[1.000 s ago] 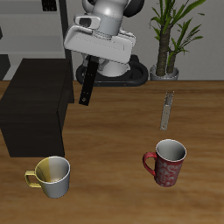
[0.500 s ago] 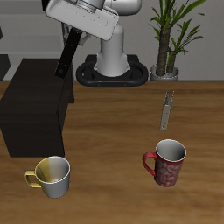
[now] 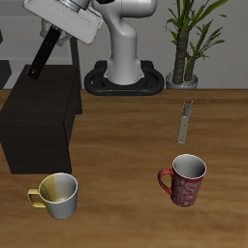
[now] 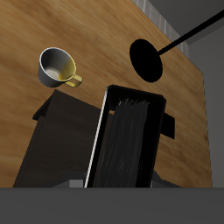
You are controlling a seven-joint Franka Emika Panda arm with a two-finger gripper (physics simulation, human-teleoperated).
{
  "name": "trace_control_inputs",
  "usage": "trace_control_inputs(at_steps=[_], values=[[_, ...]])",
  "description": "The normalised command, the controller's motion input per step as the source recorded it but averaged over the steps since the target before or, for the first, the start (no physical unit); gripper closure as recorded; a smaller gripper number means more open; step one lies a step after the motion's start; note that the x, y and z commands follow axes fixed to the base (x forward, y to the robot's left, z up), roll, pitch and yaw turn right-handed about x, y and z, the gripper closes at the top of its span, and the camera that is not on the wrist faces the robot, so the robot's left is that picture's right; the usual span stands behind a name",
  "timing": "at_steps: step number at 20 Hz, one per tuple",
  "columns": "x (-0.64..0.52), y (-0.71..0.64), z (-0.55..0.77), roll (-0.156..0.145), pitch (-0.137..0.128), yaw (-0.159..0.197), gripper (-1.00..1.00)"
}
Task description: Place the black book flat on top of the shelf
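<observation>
Holding one black book (image 3: 42, 58) above one shelf (image 3: 39, 121)

Even, bright; shadows soft (maybe overhead).

The black book (image 3: 43, 55) and the shelf (image 3: 37, 116) are both matte black against the warm brown woodgrain desk (image 3: 136, 155). At about 7 o'clock there's a yellow mug (image 3: 57, 196) with a greyish inside, and at about 5 o'clock a red patterned mug (image 3: 184, 180) with a grey rim.

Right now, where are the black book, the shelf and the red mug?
black book (image 3: 43, 55): exterior view, middle of its cover.
shelf (image 3: 34, 102): exterior view, bare flat top.
red mug (image 3: 184, 182): exterior view, outer wall below the rim.
</observation>
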Motion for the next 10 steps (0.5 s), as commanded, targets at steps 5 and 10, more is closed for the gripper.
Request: trace_control_inputs(at_steps=[5,10], values=[[0.03,-0.52,-0.17,-0.132,-0.019,0.055,1.0],[0.2,-0.27,-0.41,-0.119,0.032,0.051,1.0]])
